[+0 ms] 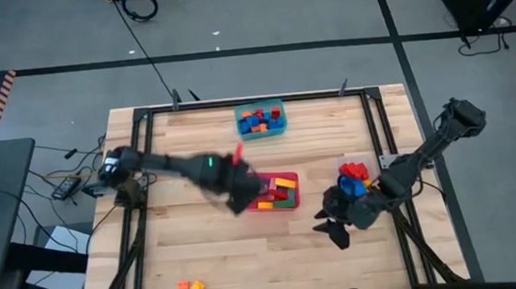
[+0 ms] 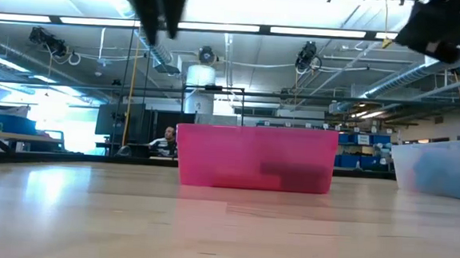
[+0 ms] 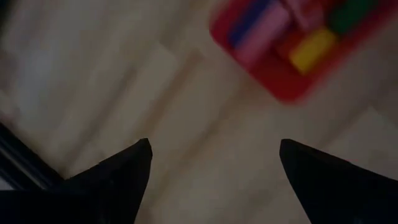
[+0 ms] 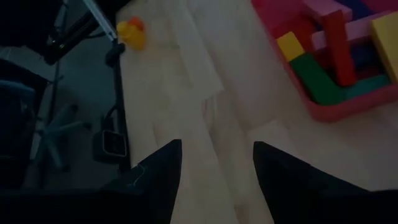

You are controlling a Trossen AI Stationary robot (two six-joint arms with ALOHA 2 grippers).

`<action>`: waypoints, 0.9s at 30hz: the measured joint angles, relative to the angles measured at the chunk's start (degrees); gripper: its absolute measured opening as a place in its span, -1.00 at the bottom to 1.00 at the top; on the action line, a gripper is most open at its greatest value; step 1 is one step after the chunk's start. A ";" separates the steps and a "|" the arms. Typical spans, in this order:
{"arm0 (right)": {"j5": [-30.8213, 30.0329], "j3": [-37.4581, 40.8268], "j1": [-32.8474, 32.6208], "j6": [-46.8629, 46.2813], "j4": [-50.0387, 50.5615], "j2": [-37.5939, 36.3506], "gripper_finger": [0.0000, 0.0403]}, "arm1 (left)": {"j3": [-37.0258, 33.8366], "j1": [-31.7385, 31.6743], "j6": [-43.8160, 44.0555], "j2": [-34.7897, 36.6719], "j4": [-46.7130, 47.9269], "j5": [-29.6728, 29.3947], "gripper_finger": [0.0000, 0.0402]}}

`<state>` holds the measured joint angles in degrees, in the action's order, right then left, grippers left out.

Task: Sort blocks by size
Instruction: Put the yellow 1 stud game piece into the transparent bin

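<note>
The wooden counter (image 1: 211,250) carried three tubs: a red tub (image 1: 292,203) near the middle packed with longer blocks (image 1: 280,193), a teal tub (image 1: 280,129) at the far edge full of small blue and orange blocks (image 1: 258,120), and a clear tub (image 1: 359,160) to the right with red and blue ones. The left gripper (image 1: 237,200) hovered at the red tub's left edge, jaws spread and empty, while the right gripper (image 1: 331,229) hung near the clear tub, jaws likewise parted with nothing between them. Two small strays, orange and yellow (image 1: 190,286), sat alone by the near edge.
</note>
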<state>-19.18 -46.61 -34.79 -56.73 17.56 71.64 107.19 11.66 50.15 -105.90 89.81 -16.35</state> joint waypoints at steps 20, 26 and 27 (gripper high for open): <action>-2.23 0.00 -4.21 -0.17 -0.61 0.00 0.06 | -22.47 24.30 34.12 -0.27 -21.53 22.92 0.79; -2.22 0.00 -4.24 -0.17 -2.08 0.00 0.06 | -28.13 25.41 35.78 -0.34 -32.13 28.34 0.79; -2.23 0.00 -4.24 -0.17 -2.24 0.00 0.06 | -28.73 25.53 36.41 -0.34 -32.96 28.36 0.79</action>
<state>-21.41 -46.61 -39.03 -56.90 15.33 71.64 78.46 37.19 86.56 -106.24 56.85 12.01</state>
